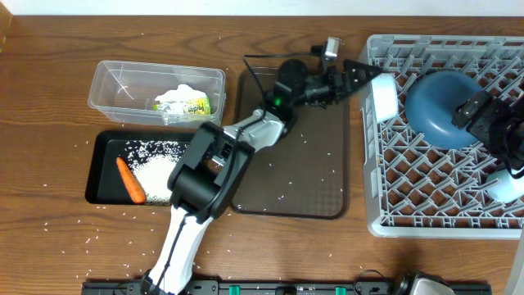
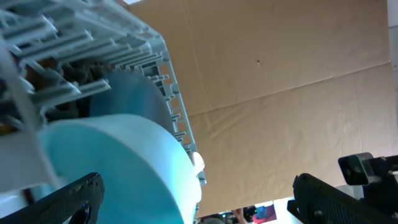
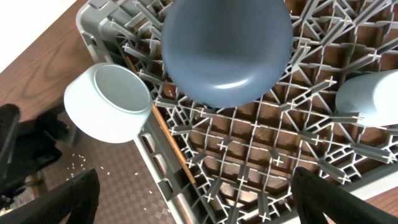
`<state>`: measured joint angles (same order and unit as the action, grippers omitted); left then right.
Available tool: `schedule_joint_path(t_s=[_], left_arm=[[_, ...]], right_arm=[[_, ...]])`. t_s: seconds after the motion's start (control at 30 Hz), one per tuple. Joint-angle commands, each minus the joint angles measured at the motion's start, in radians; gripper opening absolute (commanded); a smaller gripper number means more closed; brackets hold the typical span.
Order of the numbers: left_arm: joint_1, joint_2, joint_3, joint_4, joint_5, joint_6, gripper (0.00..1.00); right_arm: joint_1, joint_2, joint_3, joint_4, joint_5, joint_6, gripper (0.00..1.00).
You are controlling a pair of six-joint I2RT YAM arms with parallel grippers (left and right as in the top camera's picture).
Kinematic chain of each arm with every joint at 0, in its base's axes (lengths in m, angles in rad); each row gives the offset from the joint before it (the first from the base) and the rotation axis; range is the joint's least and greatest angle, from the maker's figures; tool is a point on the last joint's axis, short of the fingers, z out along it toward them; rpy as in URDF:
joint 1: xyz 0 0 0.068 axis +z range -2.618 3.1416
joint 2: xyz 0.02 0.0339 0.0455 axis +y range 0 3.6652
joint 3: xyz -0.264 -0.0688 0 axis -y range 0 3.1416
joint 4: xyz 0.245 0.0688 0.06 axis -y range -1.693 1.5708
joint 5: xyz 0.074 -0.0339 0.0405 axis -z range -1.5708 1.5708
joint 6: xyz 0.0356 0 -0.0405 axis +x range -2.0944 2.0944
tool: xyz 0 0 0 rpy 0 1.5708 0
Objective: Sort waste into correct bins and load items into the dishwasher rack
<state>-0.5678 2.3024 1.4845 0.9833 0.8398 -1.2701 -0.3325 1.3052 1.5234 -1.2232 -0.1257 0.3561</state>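
Note:
The grey dishwasher rack stands at the right. A cup with a light blue inside lies on its side at the rack's left edge; it also shows in the right wrist view and fills the lower left of the left wrist view. My left gripper is open wide right beside this cup. The dark-blue plate lies dome-up in the rack. My right gripper is open and empty above the rack. A pale cup or bowl sits in the rack, partly hidden.
The clear tub holds white tissue and the yellow-green wrapper. The black tub holds the carrot and rice. The brown tray lies between tubs and rack. Rice grains are scattered on tray and table.

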Motion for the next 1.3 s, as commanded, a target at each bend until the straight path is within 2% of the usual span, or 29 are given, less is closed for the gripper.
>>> schedule_joint_path(t_s=[0.0, 0.13, 0.27, 0.37, 0.43, 0.57, 0.73, 0.87, 0.93, 1.03, 1.27], left_arm=[[0.044, 0.017, 0.025, 0.004, 0.068, 0.039, 0.98], [0.103, 0.001, 0.025, -0.006, 0.127, 0.039, 0.98], [0.162, -0.054, 0.025, -0.085, 0.179, 0.079, 0.98], [0.2, -0.13, 0.025, -0.245, 0.178, 0.194, 0.98], [0.221, -0.203, 0.025, -0.428, 0.14, 0.337, 0.98], [0.253, -0.379, 0.031, -0.901, -0.075, 0.624, 0.98], [0.318, -0.601, 0.035, -1.315, -0.241, 0.847, 0.98], [0.392, -0.808, 0.035, -1.638, -0.557, 1.004, 0.98], [0.421, -0.91, 0.034, -1.739, -0.68, 1.072, 0.98], [0.45, -1.05, 0.034, -1.836, -0.772, 1.146, 0.98], [0.461, -1.337, 0.034, -2.028, -0.947, 1.165, 0.98]], right_arm=[[-0.008, -0.011, 0.016, -0.002, 0.01, 0.002, 0.92], [-0.008, -0.011, 0.016, -0.002, -0.008, 0.001, 0.91], [-0.006, -0.015, 0.016, 0.008, -0.123, -0.046, 0.9], [-0.006, -0.022, 0.016, 0.019, -0.168, -0.064, 0.91], [-0.006, -0.029, 0.016, 0.025, -0.201, -0.086, 0.91], [0.0, -0.044, 0.016, 0.033, -0.309, -0.135, 0.9], [0.062, -0.071, 0.016, 0.036, -0.357, -0.224, 0.88], [0.131, -0.122, 0.016, 0.079, -0.356, -0.284, 0.99], [0.164, -0.159, 0.016, 0.107, -0.356, -0.284, 0.99], [0.208, -0.224, 0.016, 0.135, -0.344, -0.284, 0.99], [0.24, -0.385, 0.016, 0.142, -0.331, -0.287, 0.99]])
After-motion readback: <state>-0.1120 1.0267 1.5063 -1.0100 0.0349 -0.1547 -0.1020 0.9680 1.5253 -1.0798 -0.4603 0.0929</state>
